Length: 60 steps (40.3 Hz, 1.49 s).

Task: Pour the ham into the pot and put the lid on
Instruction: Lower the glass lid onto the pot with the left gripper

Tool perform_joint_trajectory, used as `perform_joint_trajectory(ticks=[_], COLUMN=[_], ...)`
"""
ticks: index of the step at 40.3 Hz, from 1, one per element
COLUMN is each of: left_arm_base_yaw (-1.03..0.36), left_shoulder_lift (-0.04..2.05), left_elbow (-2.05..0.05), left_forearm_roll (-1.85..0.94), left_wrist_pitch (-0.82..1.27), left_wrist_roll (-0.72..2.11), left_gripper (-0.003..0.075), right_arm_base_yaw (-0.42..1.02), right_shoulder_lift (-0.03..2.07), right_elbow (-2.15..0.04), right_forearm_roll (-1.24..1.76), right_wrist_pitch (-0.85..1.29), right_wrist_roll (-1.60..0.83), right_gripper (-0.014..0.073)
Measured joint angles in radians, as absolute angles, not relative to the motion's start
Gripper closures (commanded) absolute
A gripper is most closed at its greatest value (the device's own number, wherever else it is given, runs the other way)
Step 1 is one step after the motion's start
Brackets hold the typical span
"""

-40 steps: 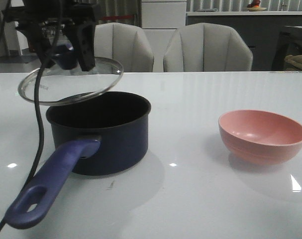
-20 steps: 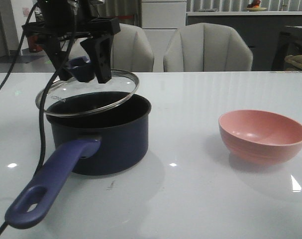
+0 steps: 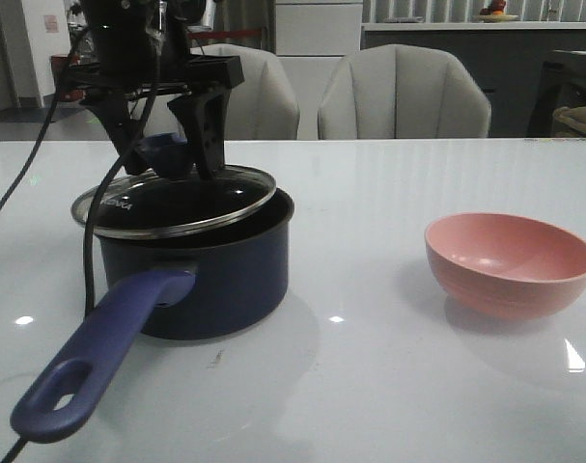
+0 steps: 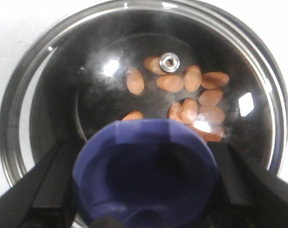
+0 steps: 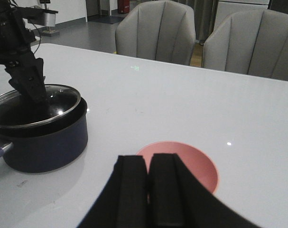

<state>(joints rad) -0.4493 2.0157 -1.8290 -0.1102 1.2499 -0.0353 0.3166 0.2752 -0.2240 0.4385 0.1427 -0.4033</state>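
The lid [image 3: 174, 201] is held by its knob in the left gripper [image 3: 167, 159], tilted on the pot [image 3: 196, 265]; the right gripper [image 5: 147, 190] is closed, on the near side of the pink bowl [image 3: 510, 263].

front: level, forward | left wrist: close, downward | right wrist: oblique | shared: pot [image 3: 196, 260]

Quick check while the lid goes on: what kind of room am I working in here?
Likely a dining area in a home or showroom: a glossy white table, two padded grey chairs behind it, and a counter with cabinets along the back wall.
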Motion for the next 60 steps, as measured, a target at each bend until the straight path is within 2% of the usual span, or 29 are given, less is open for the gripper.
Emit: perform_joint_trajectory(ticks=[55, 60], left_arm_base_yaw=[-0.515, -0.515], left_shoulder_lift=[2.031, 2.031], left_elbow=[-1.838, -1.838], left_forearm_roll=[-0.033, -0.033], left_wrist_pitch=[1.235, 1.235], left_wrist_roll=[-0.055, -0.058], left_gripper=[0.0410, 0.0384], right_arm_base_yaw=[0.317, 0.317], right_shoulder_lift=[0.275, 0.275], right_elbow=[-0.224, -0.224], right_forearm_roll=[0.438, 0.438], right_wrist_pitch=[0.143, 0.143], right_wrist_roll=[-0.403, -0.403], right_gripper=[0.0442, 0.0442])
